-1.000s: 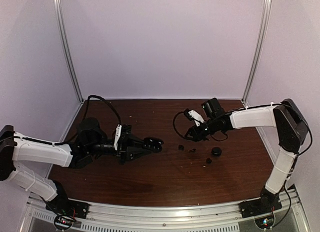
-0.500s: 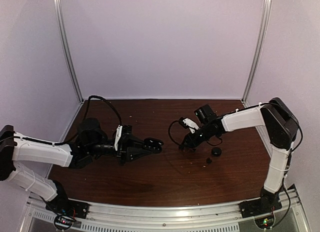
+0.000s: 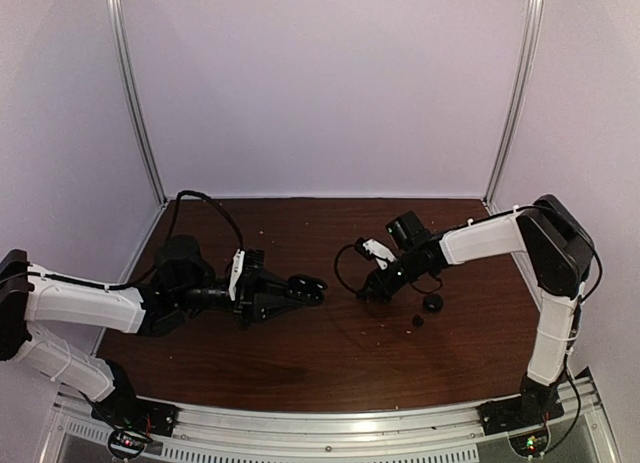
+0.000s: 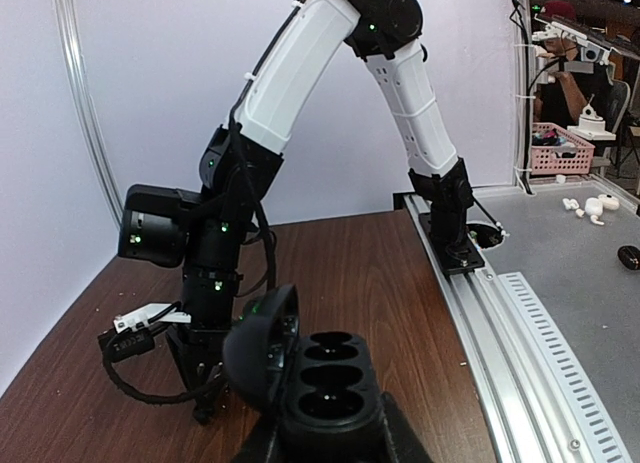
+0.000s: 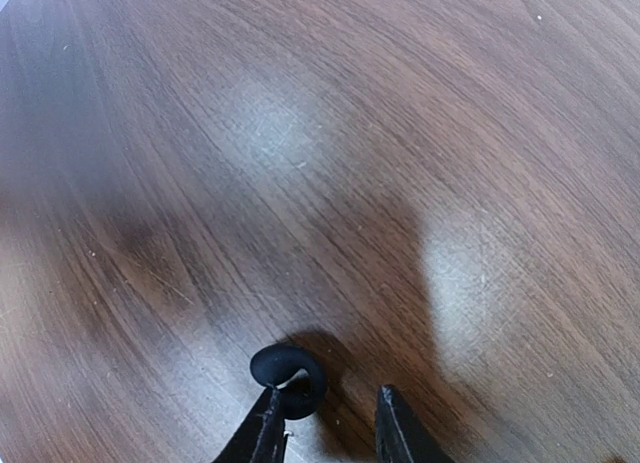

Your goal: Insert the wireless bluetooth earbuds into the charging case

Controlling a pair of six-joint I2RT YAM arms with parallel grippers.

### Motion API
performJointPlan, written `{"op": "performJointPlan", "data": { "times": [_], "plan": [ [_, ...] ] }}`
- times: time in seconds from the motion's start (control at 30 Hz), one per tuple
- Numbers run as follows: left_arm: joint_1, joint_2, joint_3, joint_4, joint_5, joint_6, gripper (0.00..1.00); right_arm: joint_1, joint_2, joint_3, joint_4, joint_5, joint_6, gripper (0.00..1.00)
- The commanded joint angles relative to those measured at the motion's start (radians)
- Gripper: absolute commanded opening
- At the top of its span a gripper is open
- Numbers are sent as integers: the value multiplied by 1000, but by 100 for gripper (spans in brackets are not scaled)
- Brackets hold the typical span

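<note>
Right gripper (image 5: pixel 328 395): fingers parted, low over the table (image 5: pixel 420 123), one tip touching an earbud (image 5: pixel 288 375). Left gripper (image 4: pixel 330 443): clenched on the open charging case (image 4: pixel 328 388), left of centre. To the right gripper's right lie a loose black piece (image 3: pixel 432 303) and a smaller piece (image 3: pixel 417 321).

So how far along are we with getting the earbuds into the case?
Done: the left gripper holds the charging case open, wells empty. In hand: the right gripper is down at one earbud, jaws apart, not yet gripping. Left: seating it; two other black pieces lie loose nearby.
</note>
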Motion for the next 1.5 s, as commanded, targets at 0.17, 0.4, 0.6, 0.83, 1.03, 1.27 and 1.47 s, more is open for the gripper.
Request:
{"op": "performJointPlan", "data": {
  "times": [0.17,0.4,0.6,0.83,1.03,1.27,1.47],
  "plan": [
    [-4,-22,21,17,-12,9,0,27,17,12,-3,2,-30,30],
    [-4,-22,23,14,-16,8,0,43,-2,6,-1,2,-39,13],
    [-4,-22,20,15,-20,0,0,47,-47,-7,5,-6,-41,3],
    [-4,-27,10,36,-48,-15,0,47,-152,-47,31,11,-29,0],
    [14,-37,-7,82,-50,-52,0,45,-310,-133,112,2,-11,0],
    [40,-32,-30,164,-52,-110,0,49,-552,-232,265,-58,17,0],
    [41,-15,-37,218,-79,-104,0,110,-698,-269,345,-81,29,0]
  ]
}}
